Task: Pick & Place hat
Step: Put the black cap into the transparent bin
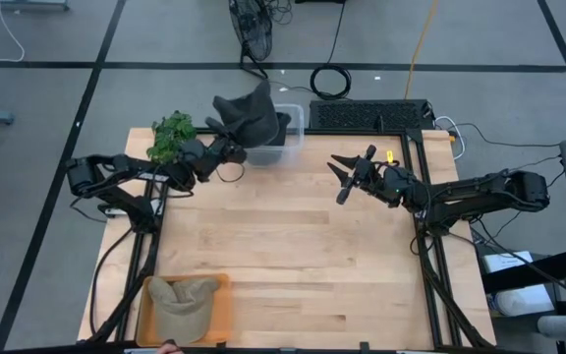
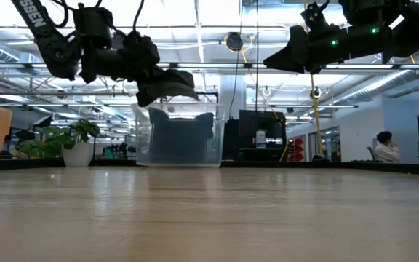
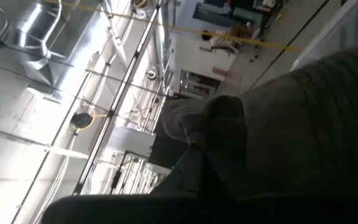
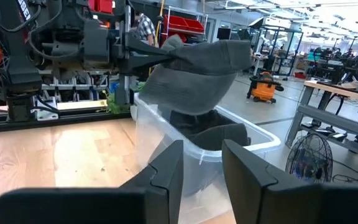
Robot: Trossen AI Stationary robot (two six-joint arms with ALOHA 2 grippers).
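One tan cap [image 1: 182, 307] lay on an orange tray [image 1: 223, 295] at the near left corner of the wooden table [image 1: 293, 246]. Farther back, the right pincer [image 1: 343, 175] hung above the table's right half with its fingers apart and nothing between them. At the far edge, the left pincer [image 1: 226, 149] was clamped on a dark grey hat [image 1: 252, 116], holding it in the air over a clear plastic bin [image 4: 185, 158] that already held dark fabric, beside a potted plant [image 1: 170, 136].
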